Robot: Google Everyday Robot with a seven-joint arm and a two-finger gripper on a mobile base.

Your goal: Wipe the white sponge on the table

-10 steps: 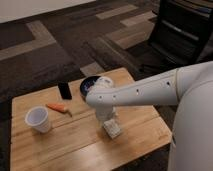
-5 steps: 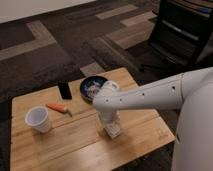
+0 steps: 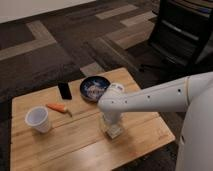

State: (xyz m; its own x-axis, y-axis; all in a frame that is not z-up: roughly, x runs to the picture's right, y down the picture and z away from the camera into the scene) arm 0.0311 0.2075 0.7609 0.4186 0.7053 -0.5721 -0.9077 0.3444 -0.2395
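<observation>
A: Gripper first. Where is it sitting?
B: The gripper point(image 3: 113, 125) is pointing straight down over the right-middle part of the table point(image 3: 75, 150). It's coming down right on top of the white sponge point(image 3: 116, 133).
A: Open or closed?
B: I can't tell, the wrist is covering that end. I can't say if it's gripping the sponge or just pressing on it.
A: And the sponge itself?
B: It's lying flat on the wood, poking out under the gripper, near the table's front right edge.
A: What about the arm?
B: The white arm point(image 3: 150, 100) is reaching in from the right side and bending down at the wrist.
A: What else is lying on the table?
B: A dark bowl point(image 3: 94, 88) is sitting just behind the wrist, near the back edge. A black phone point(image 3: 64, 90) is lying to the left of the bowl. An orange carrot point(image 3: 58, 107) is lying in front of the phone. A white cup point(image 3: 38, 119) is standing upright at the left, just beside the carrot and well apart from the sponge.
A: And around the table?
B: A black chair point(image 3: 185, 35) is standing at the top right, and grey patterned carpet point(image 3: 50, 55) is covering the floor.
</observation>
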